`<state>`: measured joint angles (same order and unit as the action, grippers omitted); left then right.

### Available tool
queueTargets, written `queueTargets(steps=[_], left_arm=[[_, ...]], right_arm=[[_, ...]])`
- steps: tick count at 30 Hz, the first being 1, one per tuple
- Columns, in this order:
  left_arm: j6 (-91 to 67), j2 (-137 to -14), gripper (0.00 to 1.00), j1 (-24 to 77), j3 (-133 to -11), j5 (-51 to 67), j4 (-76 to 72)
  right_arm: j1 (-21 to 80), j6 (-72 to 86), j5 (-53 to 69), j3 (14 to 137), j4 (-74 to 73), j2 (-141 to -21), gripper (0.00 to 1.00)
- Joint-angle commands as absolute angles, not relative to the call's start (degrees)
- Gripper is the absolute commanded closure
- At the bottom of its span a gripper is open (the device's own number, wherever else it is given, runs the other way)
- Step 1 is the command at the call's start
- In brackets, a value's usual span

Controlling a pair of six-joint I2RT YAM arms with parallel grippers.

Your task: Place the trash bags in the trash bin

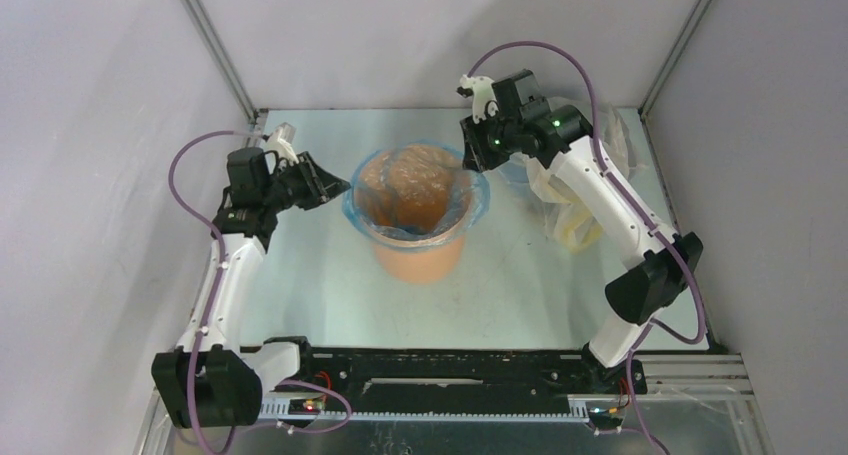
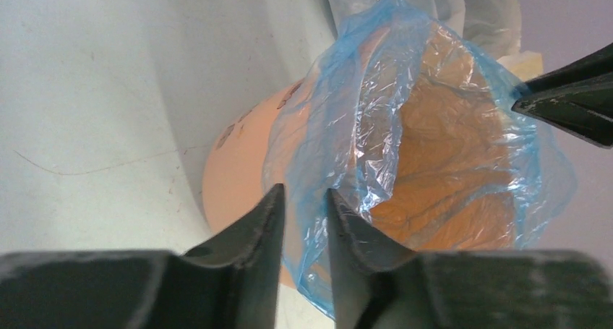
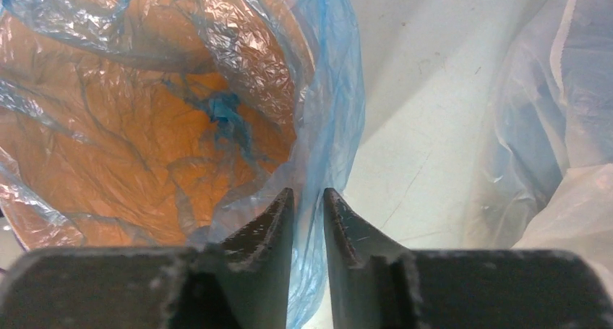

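The orange trash bin (image 1: pixel 420 260) stands mid-table. A light-blue trash bag (image 1: pixel 415 185) sits in it, with its mouth spread over the rim. My left gripper (image 1: pixel 338 187) is at the bag's left edge. In the left wrist view its jaws (image 2: pixel 305 195) stand narrowly apart with blue film (image 2: pixel 405 126) between them, beside the bin's wall (image 2: pixel 235 163). My right gripper (image 1: pixel 468 153) is at the far right rim. In the right wrist view its jaws (image 3: pixel 309 193) are closing on the bag's edge (image 3: pixel 332 112), still narrowly apart. Its tips also show in the left wrist view (image 2: pixel 517 101).
A larger clear plastic sack (image 1: pixel 570 210) with pale yellow contents lies right of the bin, under the right arm; it also shows in the right wrist view (image 3: pixel 549 126). Grey walls enclose the table on three sides.
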<state>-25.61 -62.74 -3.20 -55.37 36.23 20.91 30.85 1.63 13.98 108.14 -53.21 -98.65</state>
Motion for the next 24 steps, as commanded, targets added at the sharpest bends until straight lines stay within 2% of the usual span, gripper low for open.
queueTargets(steps=[1, 3, 6, 7, 8, 13, 21, 24], left_arm=[[-26.3, -63.0, 0.75, -3.6, -54.7, 37.6, 18.5], [-26.4, -63.4, 0.85, -3.6, -54.5, 36.9, 18.6], [-27.3, -63.9, 0.97, -3.5, -53.9, 35.2, 18.6], [-27.8, -64.0, 0.99, -3.6, -53.4, 34.9, 18.4], [-28.3, -64.2, 1.00, -3.5, -53.1, 34.7, 18.1], [-29.7, -65.0, 1.00, -3.5, -52.0, 34.3, 16.6], [-30.8, -64.6, 1.00, -3.4, -49.0, 33.4, 15.2], [-31.0, -64.0, 1.00, -3.0, -47.5, 32.7, 14.8]], right_arm=[[30.1, 2.8, 15.5, 106.8, -50.7, -95.5, 0.86], [29.8, 2.9, 15.8, 106.3, -50.3, -95.2, 0.90], [29.3, 3.3, 15.8, 105.7, -50.1, -95.2, 0.90], [29.0, 3.6, 15.9, 105.5, -50.0, -95.3, 0.92], [28.6, 4.1, 15.9, 105.3, -49.7, -95.2, 0.99], [25.2, 6.6, 18.8, 100.7, -46.3, -94.2, 1.00], [23.4, 7.1, 22.9, 95.8, -44.7, -95.6, 0.90], [23.4, 7.6, 23.8, 92.6, -43.4, -94.9, 0.77]])
